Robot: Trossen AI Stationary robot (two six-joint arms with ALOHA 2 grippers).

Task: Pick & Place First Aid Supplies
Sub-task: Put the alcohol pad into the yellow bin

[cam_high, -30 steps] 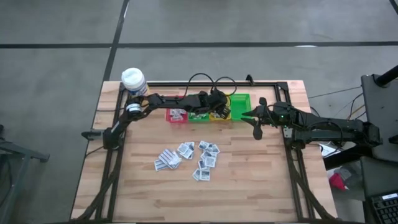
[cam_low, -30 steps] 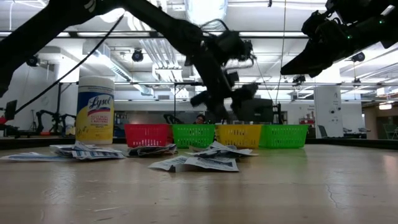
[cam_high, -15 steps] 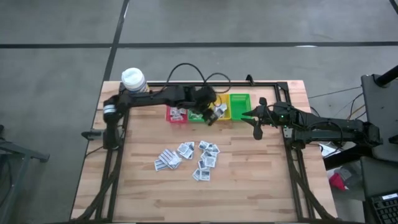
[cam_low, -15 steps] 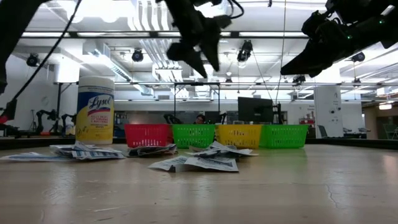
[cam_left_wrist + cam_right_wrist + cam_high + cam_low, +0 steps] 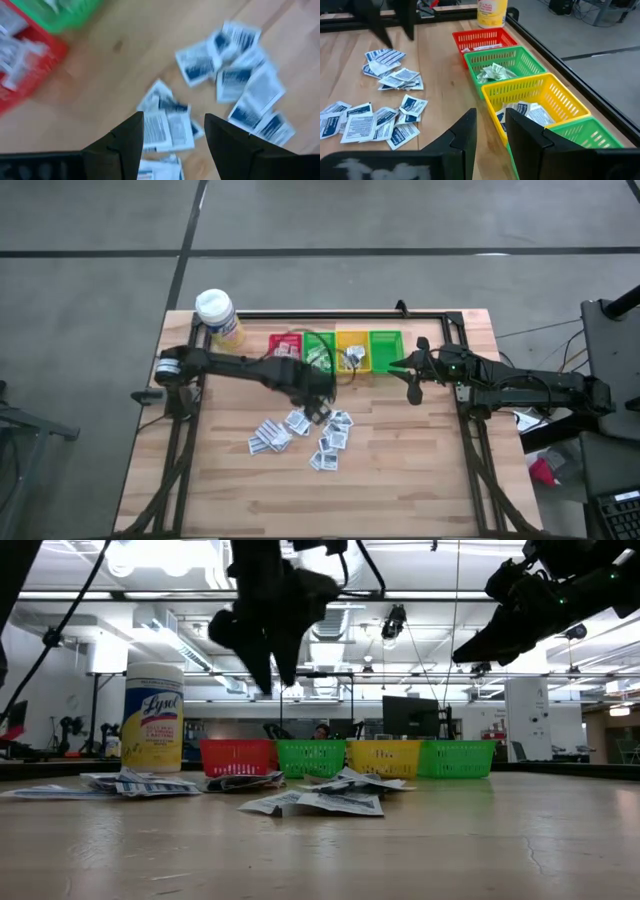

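Note:
Several small white sachets [image 5: 300,430] with dark print lie loose in a pile on the wooden table, some overlapping; they also show in the left wrist view as sachets [image 5: 165,125] and low on the table [image 5: 320,802]. My left gripper [image 5: 320,408] hovers above the pile, open and empty, fingers [image 5: 127,145] pointing down at it [image 5: 268,675]. My right gripper [image 5: 413,388] waits open above the table beside the right green bin [image 5: 490,132]. More sachets lie inside the red bin [image 5: 285,348], the left green bin [image 5: 320,352] and the yellow bin [image 5: 352,350].
Four small bins stand in a row near the far edge: red, green, yellow, green [image 5: 386,350]. A white-capped yellow bottle [image 5: 215,310] stands at the far left corner. A black frame rail [image 5: 330,314] runs along the far edge. Bare wood lies near the pile.
My left gripper has risen from over the bins, then swung toward the table's near edge and a little left, and now hangs over the sachet pile. My right arm has kept still. The sachets on the table have not moved.

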